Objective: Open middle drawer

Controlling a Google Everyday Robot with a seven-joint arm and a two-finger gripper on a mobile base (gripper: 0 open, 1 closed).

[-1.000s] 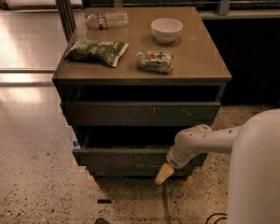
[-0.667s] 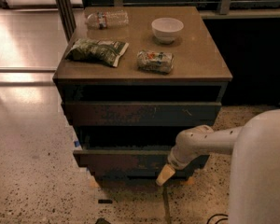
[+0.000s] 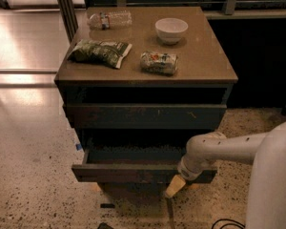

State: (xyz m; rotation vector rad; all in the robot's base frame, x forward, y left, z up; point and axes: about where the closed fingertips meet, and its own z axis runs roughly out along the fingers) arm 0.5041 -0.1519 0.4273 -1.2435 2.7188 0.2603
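The middle drawer point(image 3: 128, 173) is a wide, shallow dark-brown drawer. It stands pulled partway out of the cabinet, and its dull olive inner floor point(image 3: 133, 152) shows behind the plain front panel. My gripper point(image 3: 174, 187) has a pale tan tip and sits at the lower edge of that front panel, towards its right end. My white arm point(image 3: 224, 149) reaches in from the right. The contact between gripper and panel is hidden.
Above is a larger drawer front point(image 3: 143, 116) with pale scratches, closed. On the cabinet top point(image 3: 205, 66) lie a white bowl point(image 3: 171, 30), a plastic bottle point(image 3: 109, 19), a green snack bag point(image 3: 99, 52) and a small can point(image 3: 158, 62). A dark counter stands to the right. The floor is speckled.
The middle drawer has slid further out towards the camera, showing more of its inner floor. The gripper has moved with its front panel, towards the camera.
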